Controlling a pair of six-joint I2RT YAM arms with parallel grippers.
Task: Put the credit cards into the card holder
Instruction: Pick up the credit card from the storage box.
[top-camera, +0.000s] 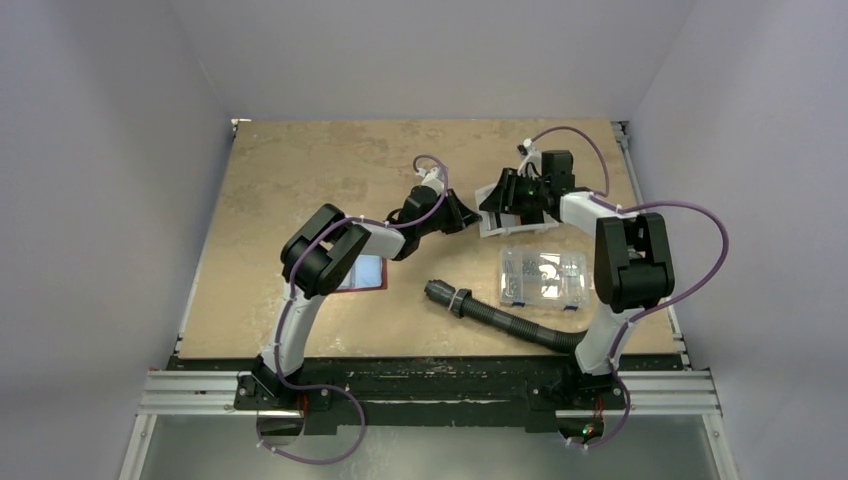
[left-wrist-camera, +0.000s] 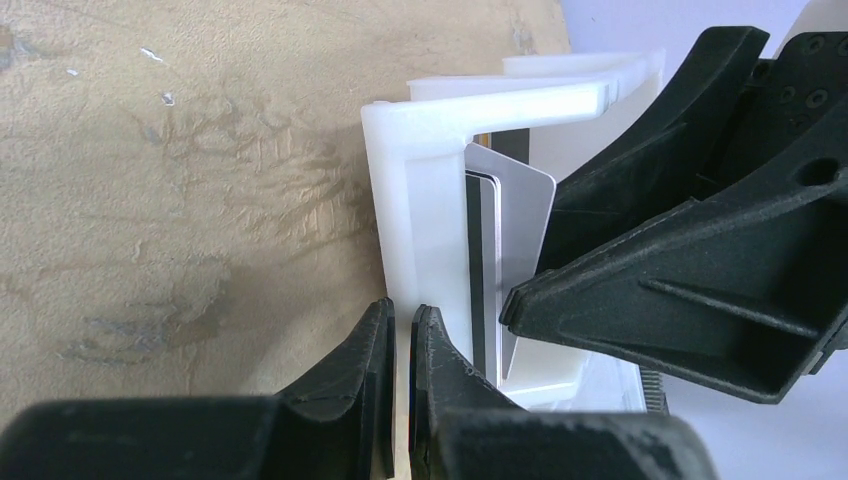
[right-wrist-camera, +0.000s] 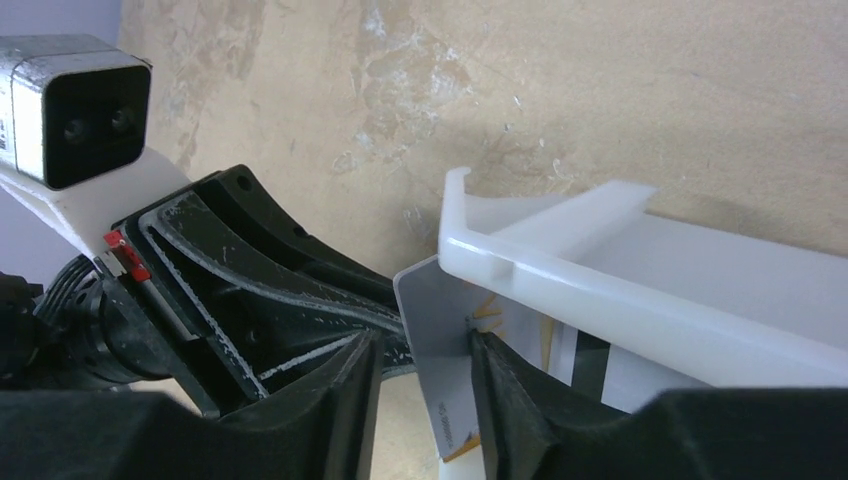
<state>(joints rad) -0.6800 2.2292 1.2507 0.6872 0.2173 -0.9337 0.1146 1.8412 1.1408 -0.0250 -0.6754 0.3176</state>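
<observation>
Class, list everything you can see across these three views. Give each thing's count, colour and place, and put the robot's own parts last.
table: one, mottled tan, under everything
card holder: one, white plastic, far centre of the table
credit cards: at least two, pale grey, standing on edge in the card holder
blue card: one, pale blue, lying on the red-edged object
red-edged object: one, red, partly under the left arm's elbow
compartment box: one, clear, near the right arm
corrugated hose: one, black, lying near centre
left fingers: two, black, shut, at the card holder's wall
right fingers: two, black, apart, either side of a grey card
</observation>
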